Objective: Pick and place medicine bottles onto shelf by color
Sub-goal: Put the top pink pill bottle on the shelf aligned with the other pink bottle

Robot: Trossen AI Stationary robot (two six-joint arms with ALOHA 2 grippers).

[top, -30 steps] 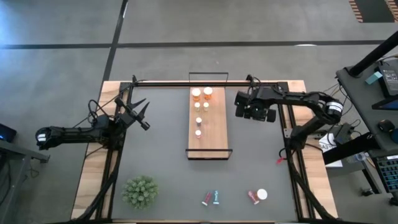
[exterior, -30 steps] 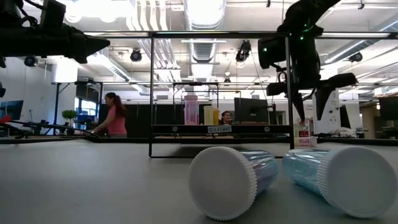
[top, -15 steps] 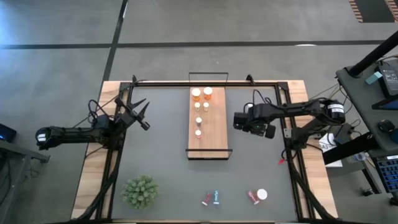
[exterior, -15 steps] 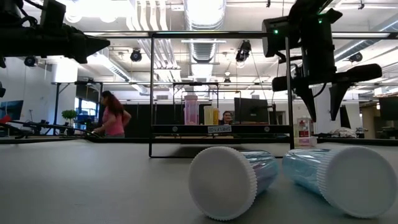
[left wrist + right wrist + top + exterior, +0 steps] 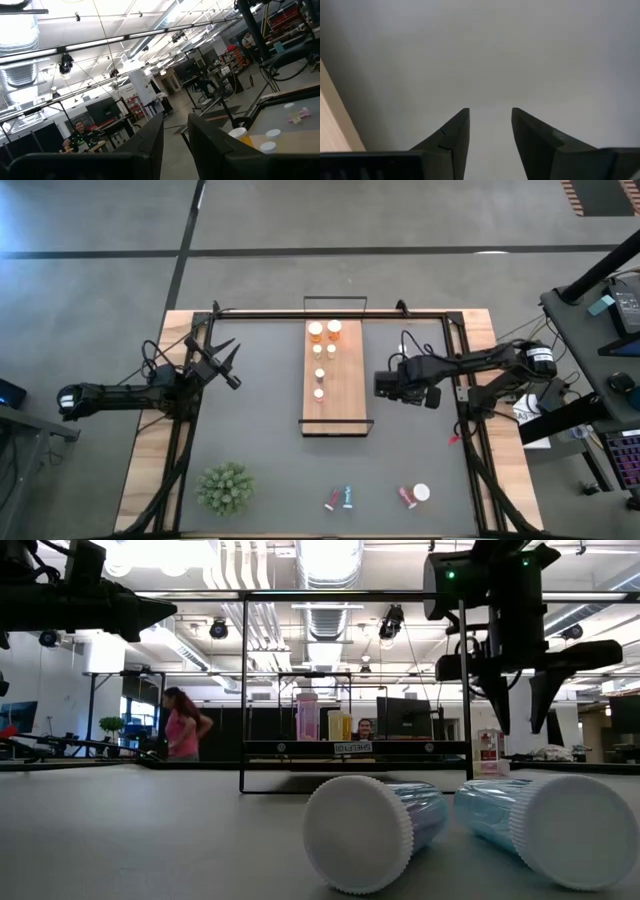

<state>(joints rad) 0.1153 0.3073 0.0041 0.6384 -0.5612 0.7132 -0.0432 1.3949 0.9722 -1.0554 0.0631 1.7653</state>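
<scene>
Bottles on shelf: 6 medicine bottles point(image 5: 319, 351) are standing on the shelf point(image 5: 345, 405), upper centre.
Bottles waiting: 4 point(image 5: 346, 498) are lying along the bottom edge of the counter point(image 5: 260, 430).
Right pincer point(image 5: 381, 384): hovering empty, fingers parted, right of the shelf.
Left pincer point(image 5: 228, 363): idling spread at left.
Risk: lying bottles are likely rolling away from a skewed grasp.

Pale wood shelf point(image 5: 336, 385) framed in black wire, orange bottles point(image 5: 324, 330) at its far end; dark grey table point(image 5: 260, 430); green spiky plant point(image 5: 226, 488) near the front-left corner; white ribbed caps point(image 5: 358, 833) on teal bottles
</scene>
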